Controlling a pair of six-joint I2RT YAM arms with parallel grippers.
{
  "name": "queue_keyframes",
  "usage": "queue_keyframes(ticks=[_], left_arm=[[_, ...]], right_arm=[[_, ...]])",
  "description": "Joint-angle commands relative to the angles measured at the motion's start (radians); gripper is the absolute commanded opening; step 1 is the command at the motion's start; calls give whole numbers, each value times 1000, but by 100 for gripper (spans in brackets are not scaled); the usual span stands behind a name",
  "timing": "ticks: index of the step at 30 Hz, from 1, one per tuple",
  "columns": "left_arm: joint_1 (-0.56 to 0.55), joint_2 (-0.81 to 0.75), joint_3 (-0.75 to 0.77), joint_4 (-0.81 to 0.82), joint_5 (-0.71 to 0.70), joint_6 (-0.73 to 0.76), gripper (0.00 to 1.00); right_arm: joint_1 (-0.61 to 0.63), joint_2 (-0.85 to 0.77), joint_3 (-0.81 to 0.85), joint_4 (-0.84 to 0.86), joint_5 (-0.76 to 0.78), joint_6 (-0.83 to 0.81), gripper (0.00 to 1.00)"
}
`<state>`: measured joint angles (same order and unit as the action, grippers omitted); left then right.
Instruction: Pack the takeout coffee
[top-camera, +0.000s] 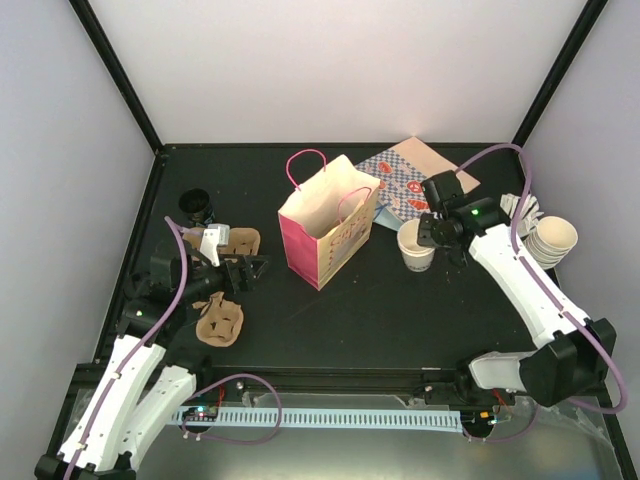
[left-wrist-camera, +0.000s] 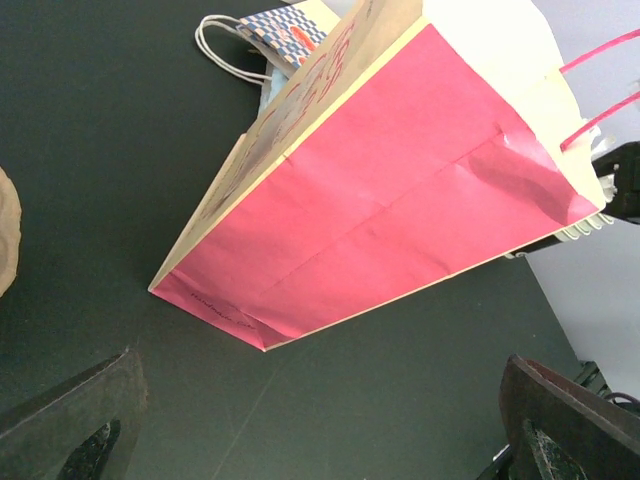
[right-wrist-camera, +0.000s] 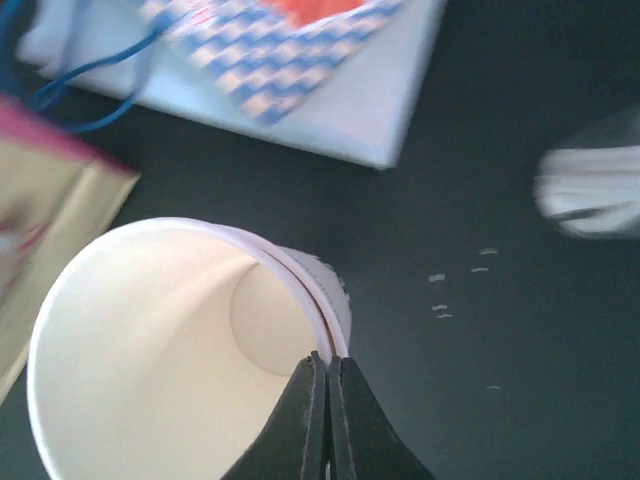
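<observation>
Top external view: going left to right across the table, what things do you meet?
small black cup → far cardboard carrier → pink bag → takeout coffee cup → stack of cream cups

Twin arms wearing white shells and black joints

Behind the left black two-finger pincer (top-camera: 247, 269) and the right black two-finger pincer (top-camera: 431, 232), glossy white plastic shells (top-camera: 520, 285) are running back, thin purple cables (top-camera: 497, 147) are arching alongside, and a small green light (top-camera: 473, 211) is glowing.
</observation>
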<state>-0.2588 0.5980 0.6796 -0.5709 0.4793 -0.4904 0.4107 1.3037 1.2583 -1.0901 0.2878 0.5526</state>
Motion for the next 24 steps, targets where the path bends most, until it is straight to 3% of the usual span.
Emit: queue_keyframes(ticks=[1, 2, 3, 4, 5, 7, 8, 10, 11, 13, 14, 15, 17, 18, 20, 21, 22, 24], left_arm=[[-8, 5, 40, 19, 3, 17, 99], [-8, 4, 42, 19, 4, 17, 99], [-8, 3, 43, 17, 3, 18, 99], [-8, 1, 40, 21, 2, 17, 99], [-8, 1, 40, 24, 2, 18, 99], [-10, 6, 46, 19, 0, 20, 99], [-10, 6, 50, 15, 0, 21, 99], [-10, 5, 54, 12, 0, 24, 99], [-10, 4, 52, 13, -3, 25, 99], [-11, 4, 50, 16, -5, 26, 99], [-11, 6, 51, 16, -5, 23, 99], [-11, 8, 52, 16, -2, 24, 99], [-12, 8, 53, 18, -1, 23, 99], [-13, 7, 51, 23, -2, 21, 99], [-13, 8, 52, 23, 0, 19, 99], [-13, 9, 52, 23, 1, 18, 99], [-13, 8, 53, 24, 3, 18, 99], [-14, 4, 57, 13, 1, 21, 99]], right_arm=[[-6, 14, 5, 107, -401, -195, 1], [-6, 14, -7, 90, -234, -177, 1], [-11, 21, -21, 44, 9, -78, 1], [-19, 45, 0, -41, 148, 76, 1], [-19, 69, 48, -78, 98, 97, 1], [-14, 70, 47, 24, -284, -144, 1], [-14, 58, 15, 50, -231, -171, 1], [-28, 48, -29, -17, 174, 72, 1], [-42, 66, 7, -90, 150, 143, 1], [-37, 77, 49, -15, -235, -64, 1], [-37, 57, 21, 44, -353, -169, 1], [-39, 40, -3, 56, -229, -165, 1], [-56, 32, -18, -66, 175, 124, 1], [-67, 36, 5, -66, 92, 139, 1], [-64, 1, -53, 144, -433, -88, 1], [-65, -13, -82, 183, -583, -174, 1], [-68, -17, -80, 145, -443, -185, 1], [-89, -5, -77, -6, 102, 82, 1]])
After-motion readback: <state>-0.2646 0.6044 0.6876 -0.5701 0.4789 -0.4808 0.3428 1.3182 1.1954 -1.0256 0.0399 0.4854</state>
